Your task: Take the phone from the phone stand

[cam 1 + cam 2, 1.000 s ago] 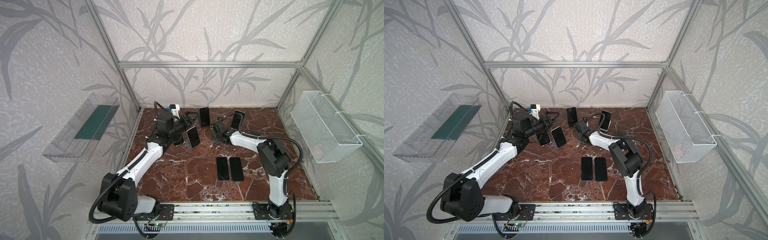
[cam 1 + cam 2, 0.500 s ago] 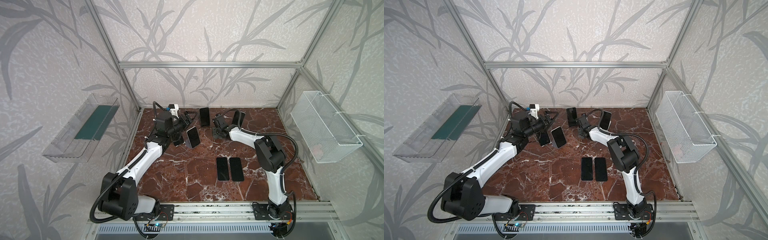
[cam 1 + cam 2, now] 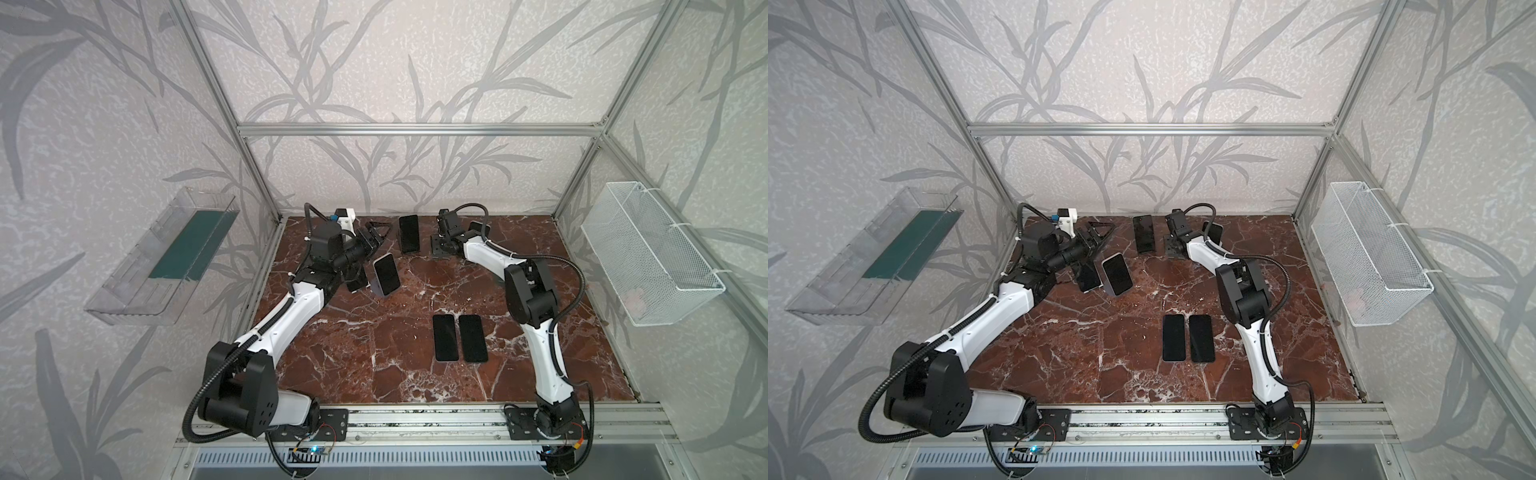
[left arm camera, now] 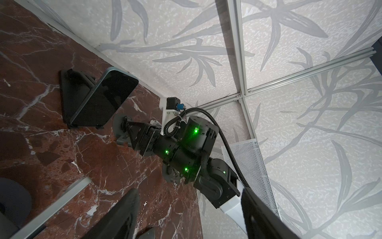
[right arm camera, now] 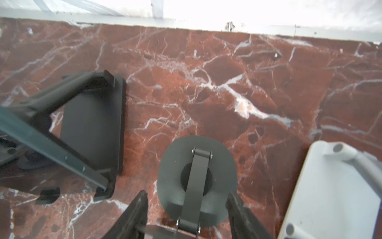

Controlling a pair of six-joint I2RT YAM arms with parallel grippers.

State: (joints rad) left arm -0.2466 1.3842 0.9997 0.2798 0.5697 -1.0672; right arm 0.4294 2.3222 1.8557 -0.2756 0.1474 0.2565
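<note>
Edging farther toward the back wall than a second ago, the right gripper (image 3: 439, 249) is working at the rear of the marble table (image 3: 374, 374). The left gripper (image 3: 380, 232) is keeping its place near the back left corner.

In the right wrist view the right fingers (image 5: 142, 209) are standing either side of the hinged arm of a grey stand (image 5: 173, 161) with a round base. They are closed in on its top plate at the frame's lower edge. The left jaws are standing apart, with the right arm, the table and the walls showing between them.

Four phones are still leaning on stands:
- The back phone (image 3: 408, 234) is leaning on a black stand (image 4: 70, 91) just beside the right gripper, crowding it on one side. A white hinged plate (image 5: 330, 190) is crowding it on the other.
- A half-hidden phone (image 3: 481, 227) is leaning behind the right forearm, which is blocking most of it in both top views.
- Just in front of the left gripper, a silver-edged phone (image 3: 386, 275) and a darker phone (image 3: 357, 279) are leaning side by side. Whether they are touching I cannot tell.

Two flat phones (image 3: 445, 337) are lying side by side on open table near the middle. A wire basket (image 3: 648, 257) and a clear tray (image 3: 166, 257) are hanging on the side walls, well apart from the work.
</note>
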